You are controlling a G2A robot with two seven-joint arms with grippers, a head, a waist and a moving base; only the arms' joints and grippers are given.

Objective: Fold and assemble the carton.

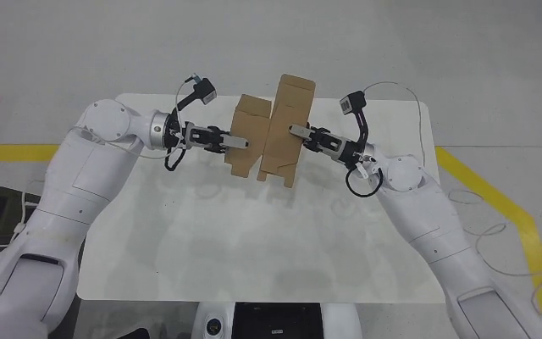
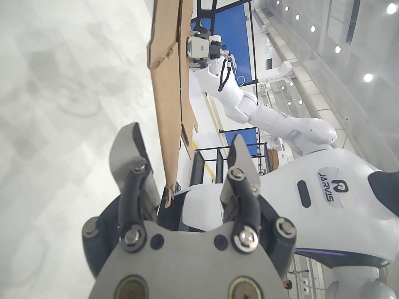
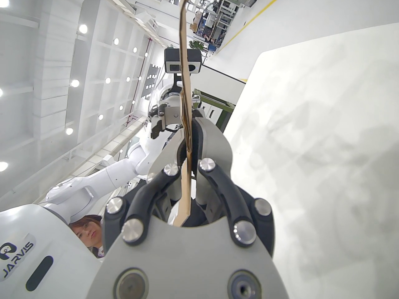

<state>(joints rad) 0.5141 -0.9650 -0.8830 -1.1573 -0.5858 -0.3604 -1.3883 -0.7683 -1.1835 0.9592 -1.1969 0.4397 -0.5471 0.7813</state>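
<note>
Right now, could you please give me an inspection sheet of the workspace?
Surface: white table, faint shadows on it.
Job's things: flat brown carton, not yet folded, held above the table between the two arms.
Clutter: nothing seen.
Grippers: left gripper open, with the carton's edge between its fingers, unclamped; right gripper shut on the carton's opposite edge.
Cables: black wrist cable looped at the left arm, a similar one at the right; thin floor cables lying loose beside the table.
Surroundings: grey floor with a yellow line.
</note>
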